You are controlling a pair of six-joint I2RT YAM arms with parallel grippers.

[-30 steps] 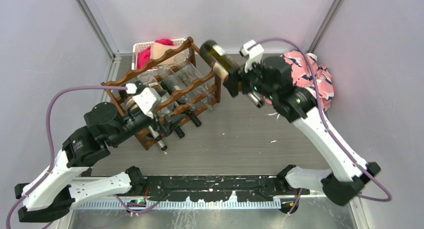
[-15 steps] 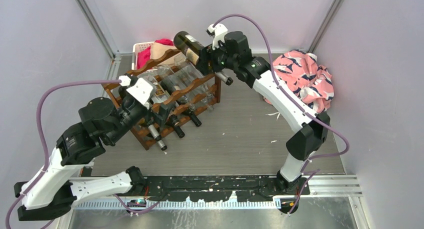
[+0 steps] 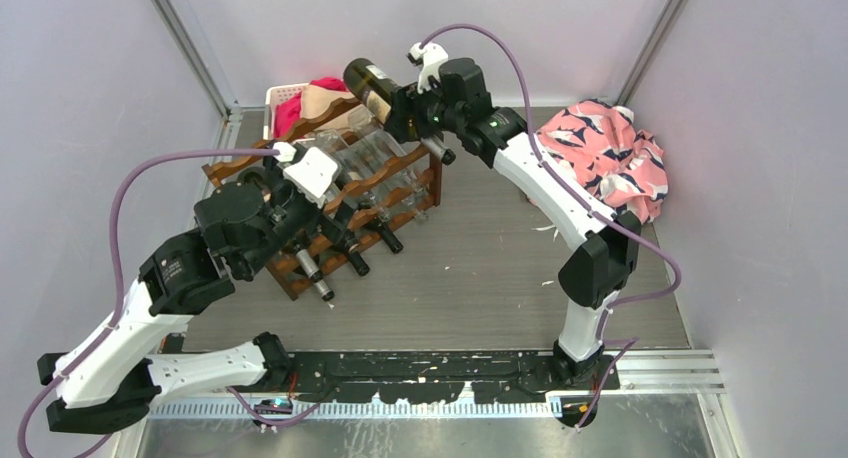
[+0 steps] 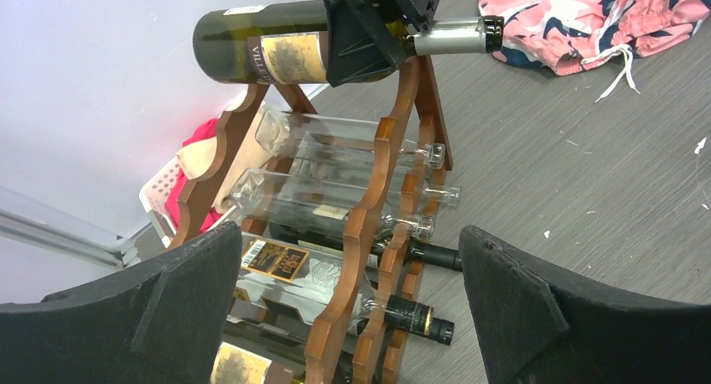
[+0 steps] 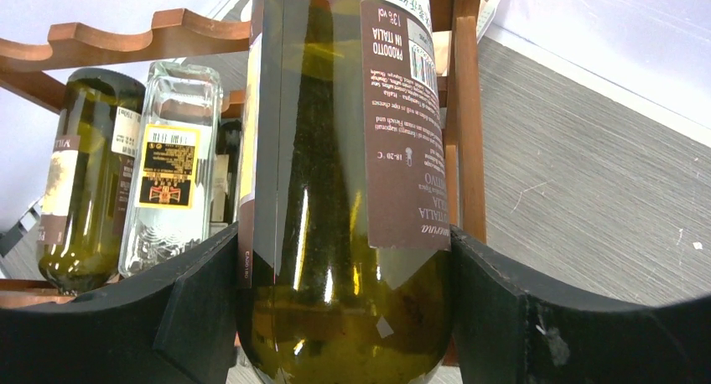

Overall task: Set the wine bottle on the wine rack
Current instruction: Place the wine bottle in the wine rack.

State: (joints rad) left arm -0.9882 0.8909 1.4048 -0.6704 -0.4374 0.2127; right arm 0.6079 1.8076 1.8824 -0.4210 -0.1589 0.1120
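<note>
I see my right gripper (image 3: 412,116) clasping the wine bottle (image 4: 251,47) over the wine rack (image 4: 369,225), with my left gripper (image 4: 348,308) spread wide.

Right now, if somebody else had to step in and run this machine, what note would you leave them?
Left tool: open, holding nothing, facing the rack's front.
Right tool: shut on the bottle, which lies level just above the rack's top rails.
Done: bottle is lifted and over the rack. The lower tiers hold other bottles.
Left: lower it into the top scallops, let go, and draw the arm back.
</note>
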